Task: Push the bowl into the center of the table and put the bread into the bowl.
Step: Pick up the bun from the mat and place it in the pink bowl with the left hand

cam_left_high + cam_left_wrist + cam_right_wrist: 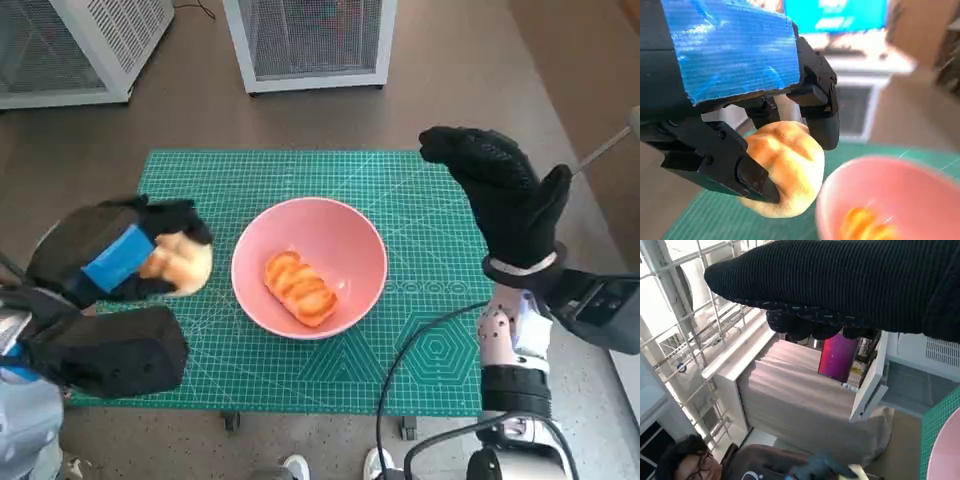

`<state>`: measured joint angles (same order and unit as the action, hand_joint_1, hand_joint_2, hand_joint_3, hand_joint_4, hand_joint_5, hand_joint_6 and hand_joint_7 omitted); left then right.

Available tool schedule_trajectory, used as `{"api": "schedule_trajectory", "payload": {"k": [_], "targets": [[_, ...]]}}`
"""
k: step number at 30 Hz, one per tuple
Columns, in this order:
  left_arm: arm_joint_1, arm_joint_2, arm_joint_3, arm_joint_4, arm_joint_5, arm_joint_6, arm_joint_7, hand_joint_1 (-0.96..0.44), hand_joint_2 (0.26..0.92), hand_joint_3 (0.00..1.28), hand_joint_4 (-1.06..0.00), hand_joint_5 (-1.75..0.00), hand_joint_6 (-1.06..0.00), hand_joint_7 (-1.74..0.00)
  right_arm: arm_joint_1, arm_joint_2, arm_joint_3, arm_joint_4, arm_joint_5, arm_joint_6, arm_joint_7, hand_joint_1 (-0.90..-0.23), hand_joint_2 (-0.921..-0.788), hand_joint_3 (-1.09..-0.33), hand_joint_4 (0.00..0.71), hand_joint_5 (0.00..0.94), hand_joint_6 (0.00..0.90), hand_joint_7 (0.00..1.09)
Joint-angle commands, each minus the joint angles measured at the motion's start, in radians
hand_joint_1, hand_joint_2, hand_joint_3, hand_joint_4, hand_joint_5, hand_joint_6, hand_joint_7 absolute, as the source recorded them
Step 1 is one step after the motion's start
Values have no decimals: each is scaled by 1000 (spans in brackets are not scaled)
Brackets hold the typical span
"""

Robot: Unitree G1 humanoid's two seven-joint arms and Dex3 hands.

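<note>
Looks like the bowl-pushing half is basically sorted: the pink bowl [310,267] sits about mid-mat on the green cutting mat [420,230], and there's already one orange ridged pastry [299,288] lying in the bottom of it. So we're in the bread step now. The left hand [115,258] has a round pale bread roll [180,262] clamped between its black fingers [817,107], held just beside the bowl's rim on the robot's left side; from the left wrist view the roll looks lifted clear of the mat rather than resting on it, though I wouldn't swear to that. Next move, I'd guess, is carrying it sideways over the rim and letting go somewhere that isn't right on top of the pastry. The right hand [500,190] is up in the air off to the right side of the mat, fingers spread, holding nothing. Texture-wise: the roll is soft-looking, golden on top with a crease, paler underneath, and probably squishes a bit under that grip. The bowl is smooth, glossy, round with a thin lip, likely plastic, so it could slide if bumped. The mat is flat with printed grid lines. The glove is a ribbed knit, and the left hand's back is covered with shiny blue tape [727,45].
</note>
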<state>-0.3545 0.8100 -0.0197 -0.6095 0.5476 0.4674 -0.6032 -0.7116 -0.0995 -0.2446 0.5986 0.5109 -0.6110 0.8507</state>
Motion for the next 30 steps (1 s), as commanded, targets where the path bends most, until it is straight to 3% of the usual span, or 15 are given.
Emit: {"api": "schedule_trajectory", "payload": {"k": [1, 12, 30], "targets": [[-70, -46, -48, 31, 2, -58, 32, 3, 901, 25, -771, -1164, -735, -971, 22, 3, -1, 18, 0, -6, 11, -561, -921, -583, 242, 1, 350, 0], [-229, -191, -182, 203, -17, -156, 39, 3, 898, 29, -748, -1223, -767, -901, 21, -1, -4, 29, 2, -14, 20, -570, -921, -582, 243, 1, 351, 1], [-375, -309, -305, 533, -6, -306, 49, 2, 919, 30, -747, -1143, -659, -1097, 35, -5, -12, 13, 4, -10, 21, -559, -921, -585, 241, 0, 349, 0]]}}
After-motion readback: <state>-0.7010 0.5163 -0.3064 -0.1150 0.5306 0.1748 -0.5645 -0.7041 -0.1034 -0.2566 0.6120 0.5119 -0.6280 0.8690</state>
